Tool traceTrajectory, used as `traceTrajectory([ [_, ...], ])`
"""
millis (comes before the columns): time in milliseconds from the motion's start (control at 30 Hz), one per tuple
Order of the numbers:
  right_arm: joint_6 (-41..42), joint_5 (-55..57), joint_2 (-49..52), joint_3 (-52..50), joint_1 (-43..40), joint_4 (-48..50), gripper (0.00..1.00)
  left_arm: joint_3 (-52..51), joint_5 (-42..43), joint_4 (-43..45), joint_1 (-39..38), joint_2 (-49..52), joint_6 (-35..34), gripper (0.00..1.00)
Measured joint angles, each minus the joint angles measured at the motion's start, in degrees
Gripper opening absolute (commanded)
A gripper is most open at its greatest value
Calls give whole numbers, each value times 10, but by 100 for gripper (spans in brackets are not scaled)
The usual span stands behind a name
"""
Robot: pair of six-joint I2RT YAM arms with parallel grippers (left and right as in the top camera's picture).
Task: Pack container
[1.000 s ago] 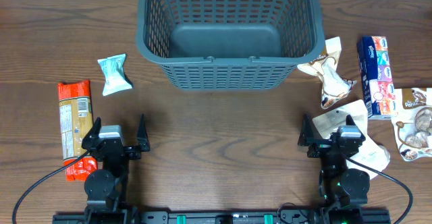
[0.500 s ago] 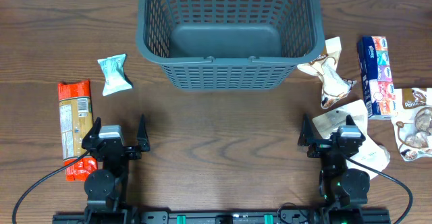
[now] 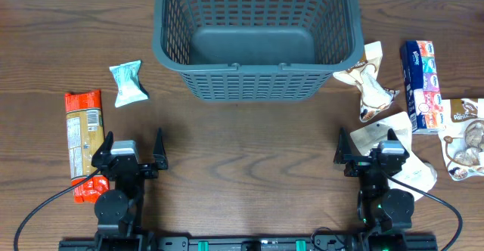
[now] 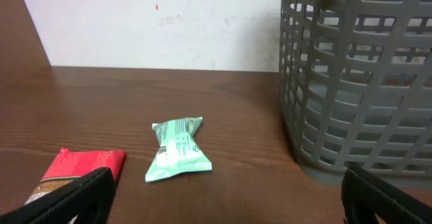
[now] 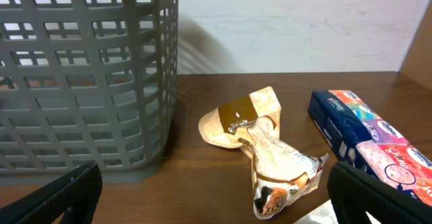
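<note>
While both arms sit at the bottom edge of the overhead view, you've got the container point(image 3: 249, 85) at top centre: a big dark grey basket with slotted lattice walls, a thick rolled rim and a solid floor. The left gripper point(image 3: 133, 141) is spread wide and holds nothing, and the right gripper point(image 3: 367, 141) is the same. Only the overhead gives you the basket's floor. The left wrist view shows the lattice wall filling the right side, with a mint-green snack packet point(image 4: 177, 150) lying apart at lower centre. The right wrist view puts the wall at left, with a tan wrapper point(image 5: 263, 143) and a blue box point(image 5: 368, 136) to its right.
</note>
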Motion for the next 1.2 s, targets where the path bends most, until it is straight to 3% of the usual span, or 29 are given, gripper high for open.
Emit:
traceTrajectory([
  [300, 46, -16, 10, 2, 0, -12, 99, 0, 0, 0, 0, 0, 0, 99],
  [433, 70, -36, 16, 41, 0, -104, 99, 0, 0, 0, 0, 0, 0, 99],
  [600, 69, -48, 65, 186, 0, -302, 99, 0, 0, 0, 0, 0, 0, 99],
  [800, 69, -87, 194, 416, -1, -538, 99, 1, 0, -2, 0, 0, 0, 99],
  [967, 69, -103, 334, 577, -1, -652, 99, 1, 0, -2, 0, 0, 0, 99],
  [1200, 27, -27, 506, 763, -1, -825, 99, 1, 0, -2, 0, 0, 0, 99],
])
